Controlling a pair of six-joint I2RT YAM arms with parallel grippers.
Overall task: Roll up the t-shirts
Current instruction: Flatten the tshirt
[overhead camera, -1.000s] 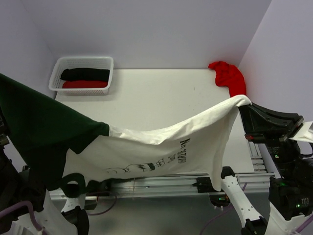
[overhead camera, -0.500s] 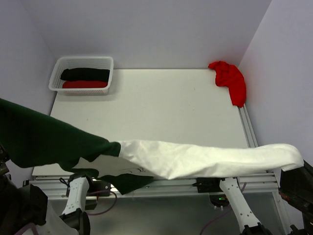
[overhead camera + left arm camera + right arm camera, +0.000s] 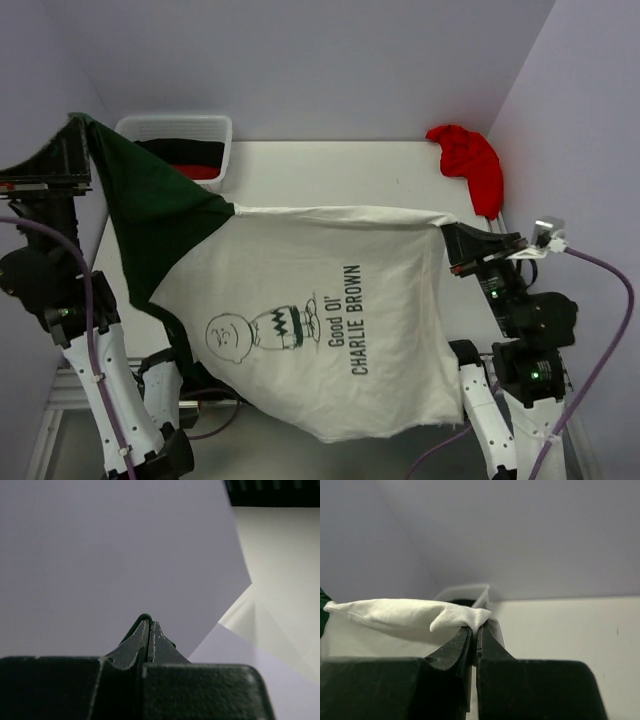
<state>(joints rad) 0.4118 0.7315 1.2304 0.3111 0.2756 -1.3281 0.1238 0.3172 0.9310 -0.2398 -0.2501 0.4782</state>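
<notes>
Only overhead shows the t-shirt [image 3: 330, 320] print; right pincer [image 3: 474, 629] grips white edge.

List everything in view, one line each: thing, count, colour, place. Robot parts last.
Charlie Brown t-shirt: one, white with dark green sleeve, stretched in the air between both end effectors.
red t-shirt: one, red, crumpled at the table's far right corner.
basket: one, white lattice, far left corner.
black garment: one, black, in the basket, partly hidden by the sleeve.
red garment: one, red, in the basket, mostly hidden.
table: one, white.
left end effector: black, shut on the green sleeve.
right end effector: black, shut on the shirt's white edge.
</notes>
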